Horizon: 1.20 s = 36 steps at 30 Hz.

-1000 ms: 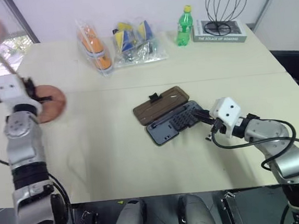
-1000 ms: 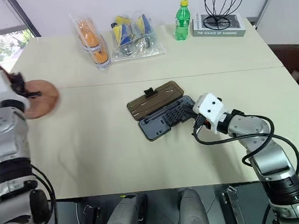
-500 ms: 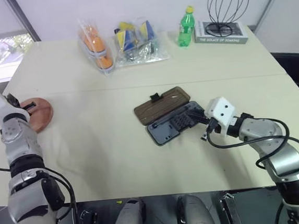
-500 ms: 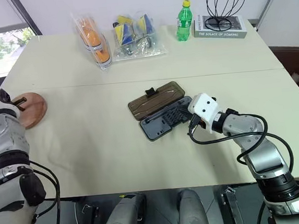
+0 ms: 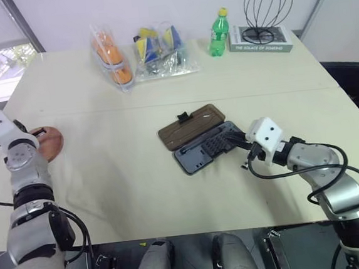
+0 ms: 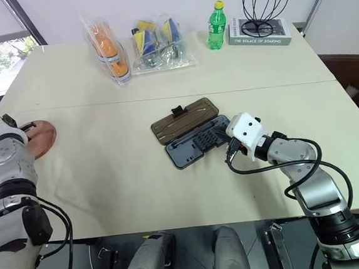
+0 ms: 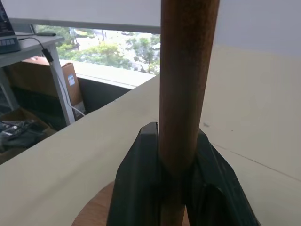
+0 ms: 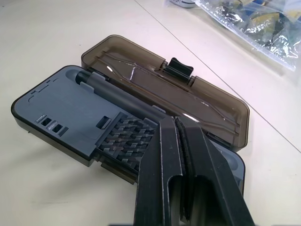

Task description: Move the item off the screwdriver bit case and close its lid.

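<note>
Overhead, the wooden stand (image 5: 47, 141) sits at the table's (image 5: 107, 172) left edge, well clear of the screwdriver bit case (image 5: 206, 148), whose lid (image 5: 191, 124) lies open. Left wrist: left gripper (image 7: 176, 155) grasps the stand's rod; release fully, withdraw straight. Right wrist: right gripper (image 8: 181, 141) clenched, empty, over the tray; swing the lid across squarely.
</note>
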### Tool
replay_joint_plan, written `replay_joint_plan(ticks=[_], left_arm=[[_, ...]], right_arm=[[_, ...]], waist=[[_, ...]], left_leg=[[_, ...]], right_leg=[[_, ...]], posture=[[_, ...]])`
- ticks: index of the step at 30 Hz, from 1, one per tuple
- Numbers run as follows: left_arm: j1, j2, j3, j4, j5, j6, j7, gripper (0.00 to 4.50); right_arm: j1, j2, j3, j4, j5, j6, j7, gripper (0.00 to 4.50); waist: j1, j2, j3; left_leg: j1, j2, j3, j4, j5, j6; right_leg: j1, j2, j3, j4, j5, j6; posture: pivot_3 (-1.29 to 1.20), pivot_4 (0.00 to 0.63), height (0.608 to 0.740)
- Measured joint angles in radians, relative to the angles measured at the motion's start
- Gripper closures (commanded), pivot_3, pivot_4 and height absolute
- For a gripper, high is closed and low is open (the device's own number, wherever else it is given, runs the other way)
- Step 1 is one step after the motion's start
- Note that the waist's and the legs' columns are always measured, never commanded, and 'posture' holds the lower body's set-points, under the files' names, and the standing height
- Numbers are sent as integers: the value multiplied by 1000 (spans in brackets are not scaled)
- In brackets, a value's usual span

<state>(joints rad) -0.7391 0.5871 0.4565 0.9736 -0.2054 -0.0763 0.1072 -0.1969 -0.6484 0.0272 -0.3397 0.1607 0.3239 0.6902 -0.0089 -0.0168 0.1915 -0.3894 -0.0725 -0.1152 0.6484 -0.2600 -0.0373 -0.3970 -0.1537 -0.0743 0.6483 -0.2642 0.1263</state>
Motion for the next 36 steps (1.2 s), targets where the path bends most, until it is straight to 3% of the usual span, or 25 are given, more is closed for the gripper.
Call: replay_joint_plan(ticks=[4,5,10,18,23,31,36], left_arm=[[36,-31,-10,4,-2,28,0,364],[41,-32,-10,-6,-3,29,1,70],[136,-41,-10,-200,0,55,40,70],[565,-213,-12,-911,25,325,171,70],[686,-297,-68,-1209,43,480,179,70],[602,-329,-241,-1302,-8,487,-33,70],[580,-247,-422,-1301,-97,508,-363,70]], right_arm=[[-5,1,3,0,-2,0,0,4500],[-6,1,3,0,-2,-1,0,4500],[-8,2,8,1,-3,-2,0,4500],[7,2,10,-6,-2,-2,1,4500],[14,2,10,-8,-2,-2,1,4500],[-11,9,20,4,-2,-6,8,4500],[-43,10,27,43,-10,-26,16,4500]], waist=[[-2,-2,1],[-3,-2,0],[-5,-2,0],[0,-2,0],[18,-2,0],[20,-2,0],[19,-1,0]], left_leg=[[-1,0,0,0,0,0],[-1,0,0,0,0,-1],[-1,1,-1,0,0,-1],[-1,1,1,0,0,0],[0,1,1,0,-3,4],[-1,1,1,0,-3,4],[-1,1,2,0,-3,4]], right_leg=[[-1,0,0,0,0,0],[-1,0,0,0,0,0],[-1,0,2,0,1,-1],[-2,0,6,-1,2,0],[-2,0,6,-1,2,-1],[-2,1,6,-1,3,-2],[-3,2,6,-1,3,-2]], posture=[[0,150,740],[0,150,740],[0,150,740],[0,150,740],[0,150,740],[0,150,740],[0,150,740]])
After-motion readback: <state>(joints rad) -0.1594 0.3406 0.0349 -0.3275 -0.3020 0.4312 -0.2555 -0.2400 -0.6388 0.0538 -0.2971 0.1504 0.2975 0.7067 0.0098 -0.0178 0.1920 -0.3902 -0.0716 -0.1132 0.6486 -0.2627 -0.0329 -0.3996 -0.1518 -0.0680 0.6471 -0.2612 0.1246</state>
